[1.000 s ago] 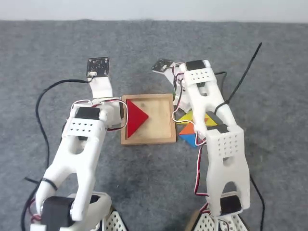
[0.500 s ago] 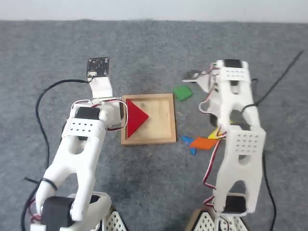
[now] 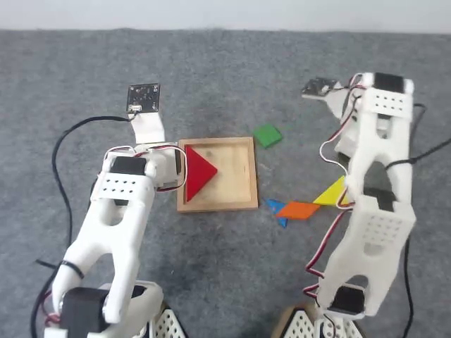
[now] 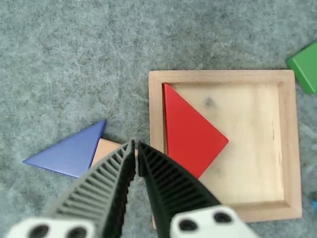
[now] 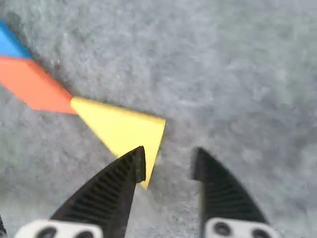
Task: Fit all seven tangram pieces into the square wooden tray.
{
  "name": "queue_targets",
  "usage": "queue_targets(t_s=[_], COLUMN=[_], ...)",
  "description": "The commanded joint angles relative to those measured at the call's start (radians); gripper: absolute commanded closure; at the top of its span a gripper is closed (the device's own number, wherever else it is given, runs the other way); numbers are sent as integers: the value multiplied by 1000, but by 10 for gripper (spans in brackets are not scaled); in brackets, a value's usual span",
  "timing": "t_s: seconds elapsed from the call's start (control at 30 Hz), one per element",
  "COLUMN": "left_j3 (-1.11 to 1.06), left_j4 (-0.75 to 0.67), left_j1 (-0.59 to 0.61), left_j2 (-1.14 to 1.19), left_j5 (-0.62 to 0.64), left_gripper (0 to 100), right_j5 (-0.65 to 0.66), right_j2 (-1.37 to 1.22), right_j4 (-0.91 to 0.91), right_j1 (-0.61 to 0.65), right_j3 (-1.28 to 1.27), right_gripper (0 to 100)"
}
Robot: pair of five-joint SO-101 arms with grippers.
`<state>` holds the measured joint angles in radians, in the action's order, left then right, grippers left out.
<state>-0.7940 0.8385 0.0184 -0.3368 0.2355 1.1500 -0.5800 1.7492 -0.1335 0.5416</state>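
Left end effector [image 4: 136,145] clenched at tray [image 4: 154,124] rim (empty); right end effector [image 5: 168,153] released above yellow triangle [image 5: 121,126] tip.

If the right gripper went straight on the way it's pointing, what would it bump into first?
Probably the yellow triangle. The right gripper is open, with one finger over that piece's corner and the other over bare grey carpet. How high it hangs above them is hard to judge.

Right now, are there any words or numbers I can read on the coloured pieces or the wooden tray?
None. The wooden tray, red triangle, green square, yellow triangle and orange piece are plain. Anything on the small circuit board is too small to read.
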Motion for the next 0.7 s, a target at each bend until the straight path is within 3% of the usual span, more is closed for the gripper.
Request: queue_targets(t_s=[0.0, 0.17, 0.67], left_j3=[58, 58, 58], left_j4=[0, 0, -2], left_j1=[5, 5, 5], left_j2=[-12, -9, -15], left_j5=[-11, -11, -12], left_gripper=[985, 985, 985], right_j5=[207, 568, 580], right_j2=[91, 91, 90], right_j4=[30, 5, -325], right_j1=[-24, -44, -108], right_j3=[-97, -275, -551], right_gripper=[707, 555, 527])
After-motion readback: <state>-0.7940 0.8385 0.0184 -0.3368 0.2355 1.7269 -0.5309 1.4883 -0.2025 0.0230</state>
